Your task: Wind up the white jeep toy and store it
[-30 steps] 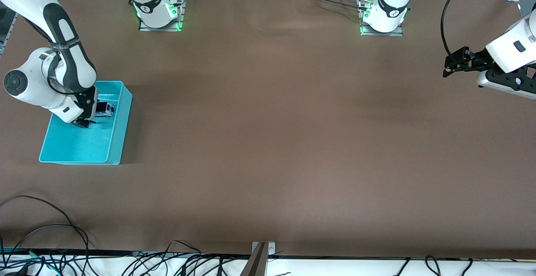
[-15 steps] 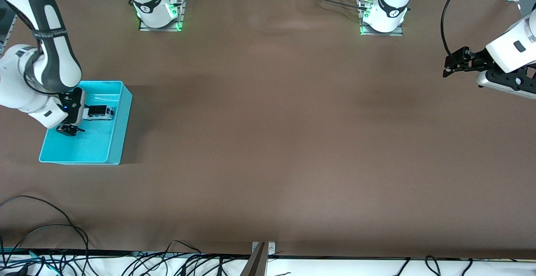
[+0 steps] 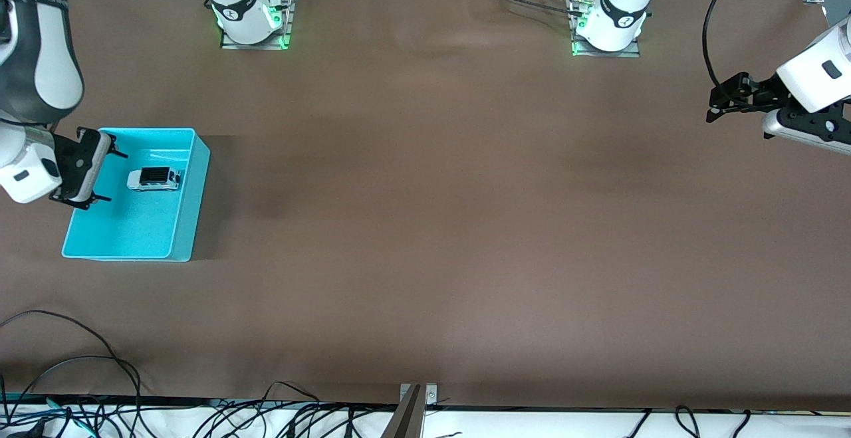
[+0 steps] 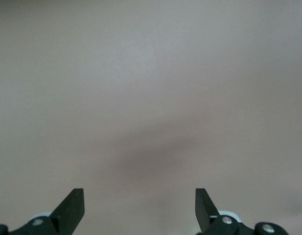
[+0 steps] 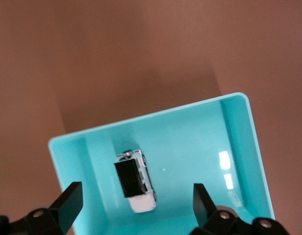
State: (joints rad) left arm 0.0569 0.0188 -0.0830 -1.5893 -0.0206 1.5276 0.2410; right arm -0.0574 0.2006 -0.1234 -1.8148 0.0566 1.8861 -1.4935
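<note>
The white jeep toy [image 3: 154, 179] [image 5: 136, 180], with its black roof, sits on its wheels on the floor of the cyan bin [image 3: 179, 225] [image 5: 239, 147] at the right arm's end of the table. My right gripper [image 3: 105, 175] [image 5: 137, 203] hangs open over the bin's outer rim, above the toy and clear of it, with nothing between its fingers. My left gripper [image 3: 713, 100] [image 4: 140, 208] waits open and empty in the air over the bare brown table at the left arm's end.
The brown table top [image 3: 439, 225] stretches between the bin and the left arm. Both arm bases [image 3: 249, 12] [image 3: 608, 19] stand along the table's edge farthest from the front camera. Loose cables [image 3: 80, 365] lie along the edge nearest that camera.
My right gripper has risen out of the bin and drawn back toward the table's end, leaving the jeep toy uncovered inside. The left gripper has lifted very slightly.
</note>
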